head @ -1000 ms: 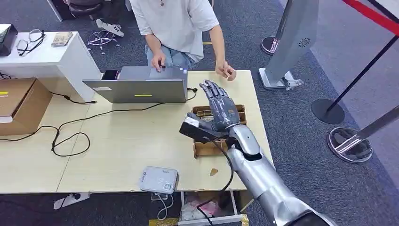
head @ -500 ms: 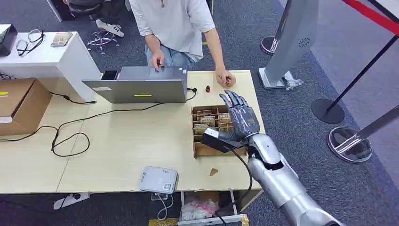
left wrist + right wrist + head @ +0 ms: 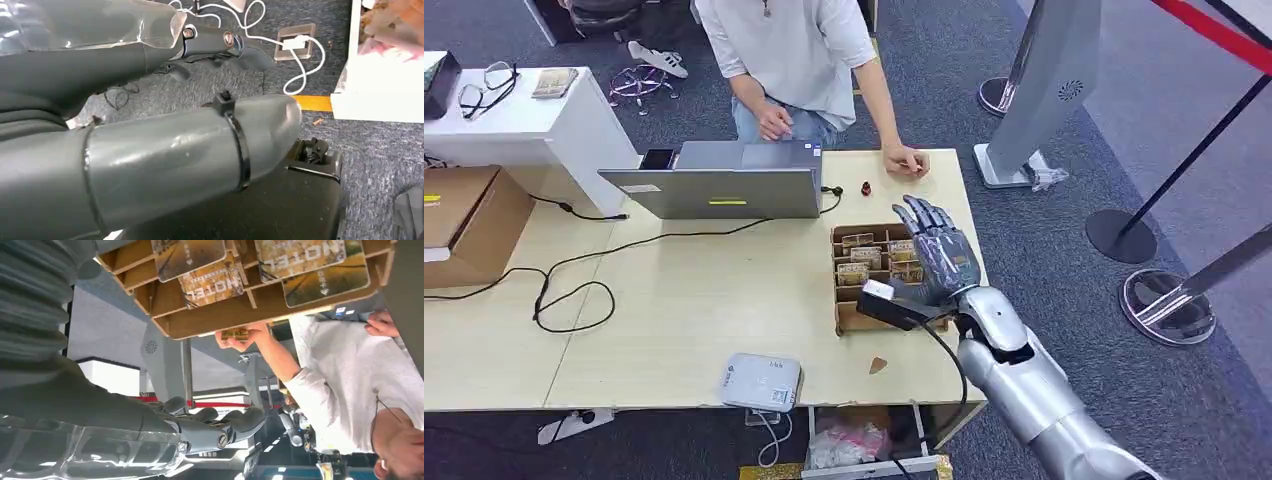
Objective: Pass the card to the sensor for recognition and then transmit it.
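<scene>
Cards (image 3: 856, 270): standing in rows inside the slots of a partitioned brown box (image 3: 854, 318), toward the right end of the tabletop (image 3: 694, 300). Showing the word HOTEL on their tan faces in the right wrist view. Not being held by either robot hand.

Hovering over the right half of the box with the right hand (image 3: 934, 258), fingers (image 3: 921, 215) spreading wide, pointing away from the robot toward the person, gripping nothing. Carrying a black camera block on the wrist, just above the near wall of the box.

Hanging low beside the body with the left hand (image 3: 150, 150), over grey carpet and white cables; fingers (image 3: 215, 42) stretching out straight, apart from the thick thumb, holding nothing.

Sitting at the near edge of the tabletop, well apart from the box and to its left: the sensor (image 3: 762, 382), a flat pale grey unit with a cable dropping from its front.

Standing open at the far edge: a grey laptop (image 3: 724, 190), with a black cable (image 3: 574, 290) looping across the wood on the left. Lying between the laptop and the person's hand (image 3: 907, 160): a small red thing (image 3: 865, 188), too small to tell. Resting on the far right corner, that hand is curling around something tan, seen past the box in the right wrist view.
</scene>
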Motion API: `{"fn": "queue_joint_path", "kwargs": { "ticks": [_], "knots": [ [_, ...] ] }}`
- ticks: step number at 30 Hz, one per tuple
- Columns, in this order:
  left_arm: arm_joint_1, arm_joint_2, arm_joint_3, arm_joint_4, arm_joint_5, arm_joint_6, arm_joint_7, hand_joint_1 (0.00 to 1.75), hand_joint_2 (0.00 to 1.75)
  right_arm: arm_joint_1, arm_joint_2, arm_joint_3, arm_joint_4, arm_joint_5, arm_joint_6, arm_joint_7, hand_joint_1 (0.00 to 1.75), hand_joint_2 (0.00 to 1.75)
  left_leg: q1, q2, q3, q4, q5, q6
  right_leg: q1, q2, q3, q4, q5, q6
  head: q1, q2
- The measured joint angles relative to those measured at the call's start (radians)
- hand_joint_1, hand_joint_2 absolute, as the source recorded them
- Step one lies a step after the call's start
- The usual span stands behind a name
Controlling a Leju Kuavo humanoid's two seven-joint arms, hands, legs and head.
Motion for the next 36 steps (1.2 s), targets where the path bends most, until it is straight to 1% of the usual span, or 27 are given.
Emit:
{"fn": "queue_joint_path", "kwargs": {
  "ticks": [9,17,26,32,36],
  "knots": [
    [-0.009,0.000,-0.073,-0.001,0.000,-0.031,-0.002,0.00,0.00,0.002,-0.018,0.012,-0.003,-0.021,0.034,0.003,0.00,1.75,0.000,0.000,0.000,0.000,0.000,0.000,0.000,0.000,0.000,0.000,0.000,0.000,0.000,0.000],
    [-0.015,0.003,-0.135,-0.009,0.000,-0.060,-0.008,0.00,0.00,-0.001,-0.020,0.021,-0.004,-0.055,0.113,-0.015,0.00,1.75,0.000,0.000,0.000,0.000,0.000,0.000,0.000,0.000,0.000,0.000,0.000,0.000,0.000,0.000],
    [-0.028,0.003,-0.203,-0.009,0.000,-0.093,-0.008,0.00,0.00,-0.028,-0.020,0.033,0.019,-0.077,0.164,-0.024,0.00,1.75,0.000,0.000,0.000,0.000,0.000,0.000,0.000,0.000,0.000,0.000,0.000,0.000,0.000,0.000],
    [-0.035,0.003,-0.239,-0.009,0.000,-0.103,-0.014,0.00,0.00,-0.046,-0.021,0.039,0.032,-0.086,0.182,-0.011,0.00,1.75,0.000,0.000,0.000,0.000,0.000,0.000,0.000,0.000,0.000,0.000,0.000,0.000,0.000,0.000],
    [-0.039,0.004,-0.260,-0.009,0.000,-0.111,-0.018,0.00,0.00,-0.058,-0.023,0.045,0.036,-0.079,0.181,0.013,0.00,1.75,0.000,0.000,0.000,0.000,0.000,0.000,0.000,0.000,0.000,0.000,0.000,0.000,0.000,0.000]
  ]
}}
